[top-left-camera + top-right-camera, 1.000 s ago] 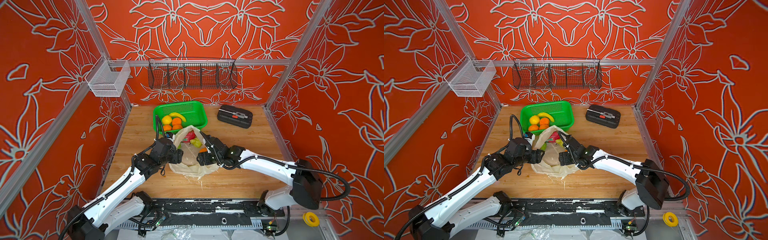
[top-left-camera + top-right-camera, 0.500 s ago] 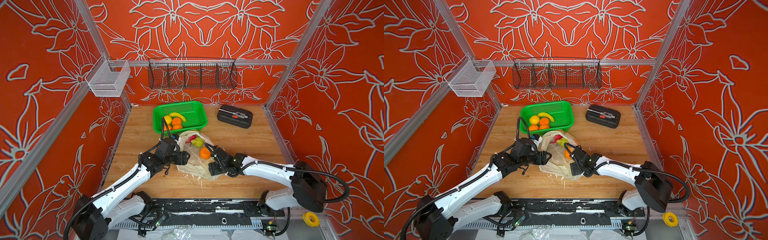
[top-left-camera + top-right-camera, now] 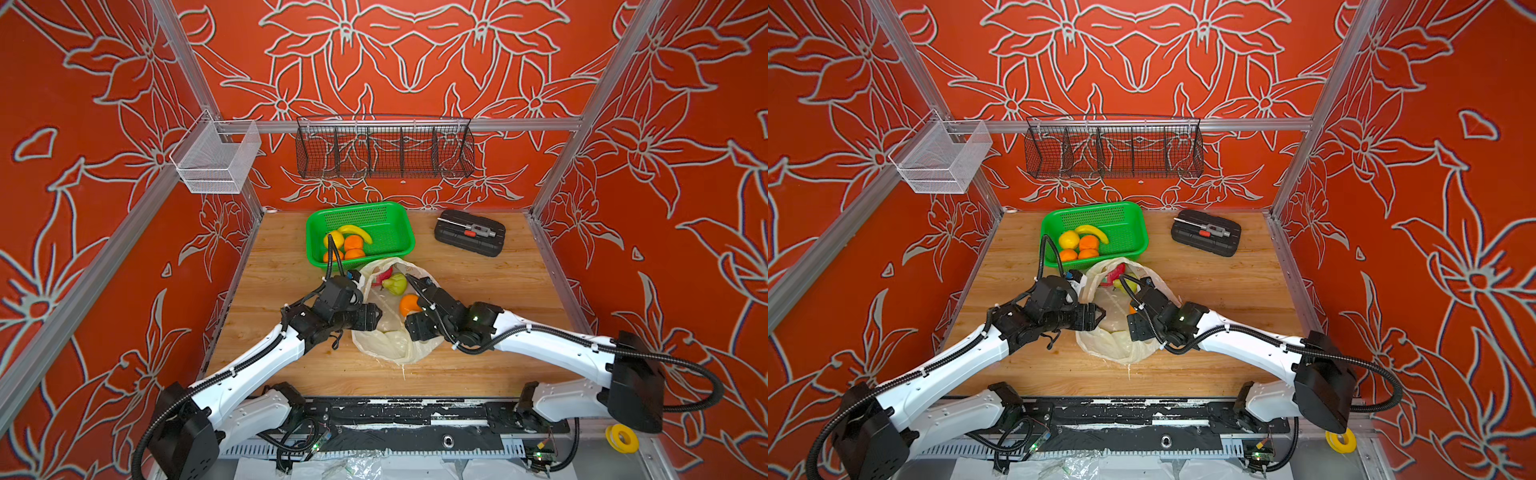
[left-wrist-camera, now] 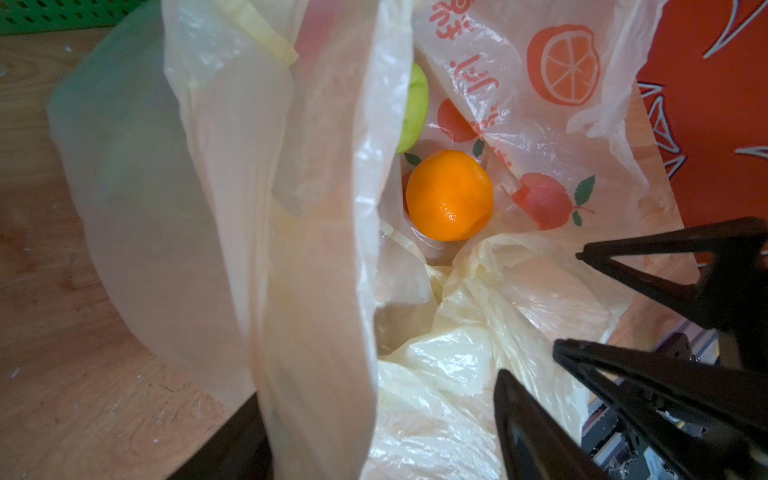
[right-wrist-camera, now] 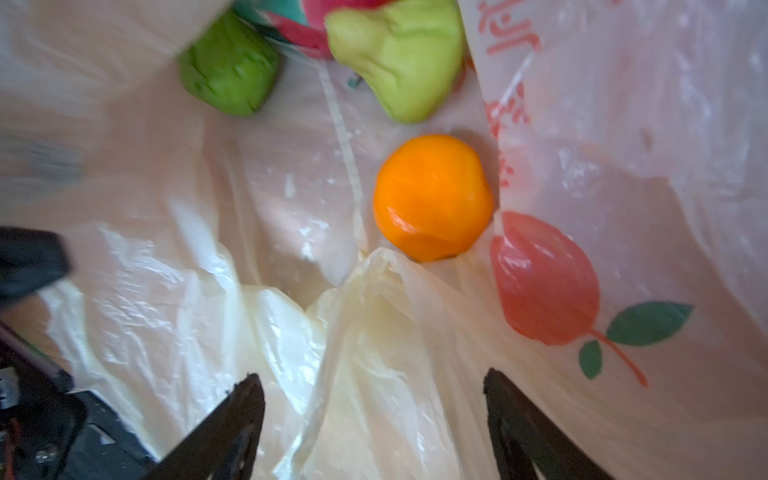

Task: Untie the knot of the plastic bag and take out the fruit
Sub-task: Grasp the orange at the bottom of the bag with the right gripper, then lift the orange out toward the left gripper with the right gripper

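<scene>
Plastic bag is found lying at the centre of both top views, just below the green basket; its mouth is open and no knot can be made out. In the right wrist view an orange is seen on the inner film right of frame centre; two green fruits and a pink fruit are seen at the upper edge.

Right gripper is spread wide with nothing held; the orange is lined up ahead of its jaws, apart from them. Left gripper is likewise set wide; the bag wall hangs between its jaws, apparently unpinched.

Step judged: orange pickup.

Risks noted:
- loose film bunched before the right jaws may be nipped along with the orange, so the bag is dragged;
- the smooth, round orange may be squeezed out and rolled toward the green fruits;
- the unclamped wall may slump over the mouth;
- the grippers are near each other, so contact is possible.
</scene>
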Motion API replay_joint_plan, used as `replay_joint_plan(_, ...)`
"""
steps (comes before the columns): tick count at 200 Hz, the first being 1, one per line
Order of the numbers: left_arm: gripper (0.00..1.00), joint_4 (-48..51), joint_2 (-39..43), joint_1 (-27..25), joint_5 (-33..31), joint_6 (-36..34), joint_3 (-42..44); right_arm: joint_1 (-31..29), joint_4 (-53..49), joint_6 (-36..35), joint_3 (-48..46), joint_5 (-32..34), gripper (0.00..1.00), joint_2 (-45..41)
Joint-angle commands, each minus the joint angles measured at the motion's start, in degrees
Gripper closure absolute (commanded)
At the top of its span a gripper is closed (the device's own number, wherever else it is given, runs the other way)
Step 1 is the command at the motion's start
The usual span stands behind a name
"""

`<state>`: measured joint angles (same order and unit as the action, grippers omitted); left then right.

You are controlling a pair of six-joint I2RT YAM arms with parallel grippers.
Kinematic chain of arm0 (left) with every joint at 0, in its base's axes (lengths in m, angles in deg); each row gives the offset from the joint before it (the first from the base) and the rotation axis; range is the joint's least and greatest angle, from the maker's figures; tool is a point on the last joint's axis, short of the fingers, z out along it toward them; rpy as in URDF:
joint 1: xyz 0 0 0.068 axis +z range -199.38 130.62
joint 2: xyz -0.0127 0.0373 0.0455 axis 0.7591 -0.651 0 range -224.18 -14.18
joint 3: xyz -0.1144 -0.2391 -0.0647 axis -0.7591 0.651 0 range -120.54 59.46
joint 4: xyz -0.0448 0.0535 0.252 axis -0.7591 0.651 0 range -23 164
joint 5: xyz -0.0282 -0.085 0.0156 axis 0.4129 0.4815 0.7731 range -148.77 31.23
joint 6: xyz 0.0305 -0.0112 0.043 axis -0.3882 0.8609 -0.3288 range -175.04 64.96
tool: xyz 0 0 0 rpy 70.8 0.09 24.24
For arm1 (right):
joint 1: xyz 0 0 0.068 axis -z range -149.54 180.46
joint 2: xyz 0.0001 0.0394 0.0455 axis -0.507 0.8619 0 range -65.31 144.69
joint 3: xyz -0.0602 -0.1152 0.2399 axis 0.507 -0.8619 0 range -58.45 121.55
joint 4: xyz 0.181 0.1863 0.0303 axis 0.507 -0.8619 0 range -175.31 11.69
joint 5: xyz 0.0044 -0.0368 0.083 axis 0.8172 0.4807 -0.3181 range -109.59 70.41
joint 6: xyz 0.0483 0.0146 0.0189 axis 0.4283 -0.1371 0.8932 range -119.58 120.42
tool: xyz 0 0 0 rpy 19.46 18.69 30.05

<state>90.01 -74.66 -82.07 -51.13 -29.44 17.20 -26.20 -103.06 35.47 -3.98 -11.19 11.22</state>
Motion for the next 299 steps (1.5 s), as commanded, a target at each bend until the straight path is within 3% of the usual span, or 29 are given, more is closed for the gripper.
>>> replay_joint_plan(1, 0.23, -0.8, 0.7, -0.4, -0.5, 0.6, 0.3, -1.2, 1.1, -2.1, 2.9, 2.5, 0.16, 1.2)
replay_joint_plan(32, 0.23, -1.4, 0.7, -0.4, -0.6, 0.8, 0.5, -1.3, 0.0, -5.4, 8.0, 3.4, 0.16, 6.1)
replay_joint_plan(103, 0.23, 0.0, 1.4, -0.5, -2.5, 0.2, 1.2, -0.3, -7.0, -8.7, 17.0, 14.9, 0.10, 21.5)
replay_joint_plan(139, 0.23, -1.1, 2.2, -0.5, -3.1, 0.1, 2.2, 1.9, -5.5, -10.7, 17.9, 12.3, 0.06, 24.8)
replay_joint_plan(201, 0.23, -1.2, 1.8, -0.5, -3.0, -0.1, 2.0, 8.2, -0.1, -9.8, 16.4, 0.9, 0.07, 28.3)
replay_joint_plan(247, 0.23, -1.3, 1.8, -0.5, -3.4, -0.4, 2.1, 9.7, 3.0, -7.8, 14.2, -5.6, 0.15, 29.7)
replay_joint_plan(299, 0.23, -1.2, 0.8, -0.5, -2.8, -0.1, 1.4, 9.7, 2.6, -6.9, 14.0, -6.0, 0.30, 29.8)
